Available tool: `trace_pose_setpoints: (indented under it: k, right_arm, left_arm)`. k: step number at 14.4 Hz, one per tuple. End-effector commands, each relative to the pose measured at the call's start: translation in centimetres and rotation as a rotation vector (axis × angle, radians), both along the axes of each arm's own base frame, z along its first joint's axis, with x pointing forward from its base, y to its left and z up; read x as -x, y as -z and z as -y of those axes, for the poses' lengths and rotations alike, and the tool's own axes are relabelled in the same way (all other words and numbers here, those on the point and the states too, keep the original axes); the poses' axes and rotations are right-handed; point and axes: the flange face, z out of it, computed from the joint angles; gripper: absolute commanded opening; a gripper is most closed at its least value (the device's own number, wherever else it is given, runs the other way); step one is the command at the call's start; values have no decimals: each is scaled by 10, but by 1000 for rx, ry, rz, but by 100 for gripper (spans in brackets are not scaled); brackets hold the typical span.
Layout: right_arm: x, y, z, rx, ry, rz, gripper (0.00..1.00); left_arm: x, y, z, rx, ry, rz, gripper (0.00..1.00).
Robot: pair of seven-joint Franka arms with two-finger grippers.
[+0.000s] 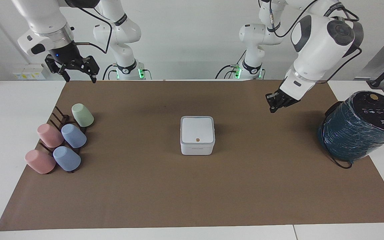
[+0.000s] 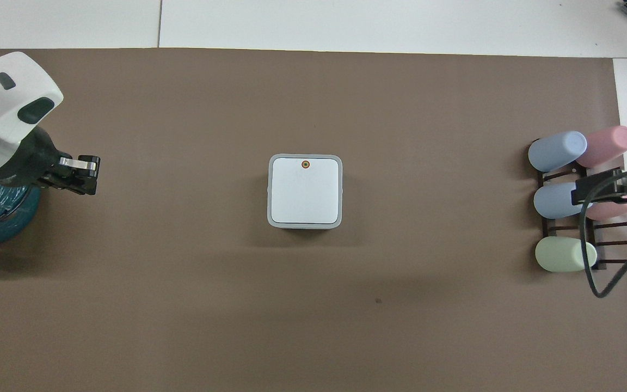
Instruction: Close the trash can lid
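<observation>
A small white trash can (image 1: 197, 143) stands in the middle of a brown paper mat (image 1: 192, 193) that covers a white table (image 1: 8, 133). Its lid (image 1: 197, 130) lies flat and flush on top, grey rim all round and a small orange dot near the edge farthest from the robots. The left gripper (image 1: 274, 104) hangs in the air over bare mat between the trash can and a large dark teal wrapped cylinder (image 1: 358, 128) at the left arm's end of the table, touching nothing; its fingers look pressed together and hold nothing. The right gripper (image 1: 72, 68) waits high above the mat's edge at the right arm's end, its fingers spread and empty. Near it, five pastel cups (image 1: 73, 136) (two pink, two blue, one green) lie tipped on a dark rack (image 1: 58, 117). Judging by the flat lid, the closing step looks done; the next move seems only to call for the left arm to pull clear without brushing the cylinder
</observation>
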Motion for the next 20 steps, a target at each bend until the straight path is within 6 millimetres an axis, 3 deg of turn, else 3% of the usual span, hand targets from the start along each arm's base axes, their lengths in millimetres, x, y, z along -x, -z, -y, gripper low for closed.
trace_pose_setpoints:
  k: [1,3,6,8,11,16,20]
  right_arm:
    - [4,-4,1,-8,-24,2,100]
    - [4,-4,1,-8,-24,2,100]
    - [4,-4,1,-8,-24,2,100]
    - [4,-4,1,-8,-24,2,100]
    - [4,-4,1,-8,-24,2,100]
    - [4,-4,1,-8,-24,2,100]
    - [4,-4,1,-8,-24,2,100]
  left_arm:
    - [18,-2,-9,-52,15,-5,73]
    - [19,-1,-24,-57,9,-9,81]
    - [18,-2,-46,-50,36,-9,86]
    - [17,-2,-46,-48,43,-5,87]
    - [16,-2,-45,-47,42,5,100]
    - [11,-2,-32,-42,52,60,100]
    - [4,4,-44,-34,29,119,100]
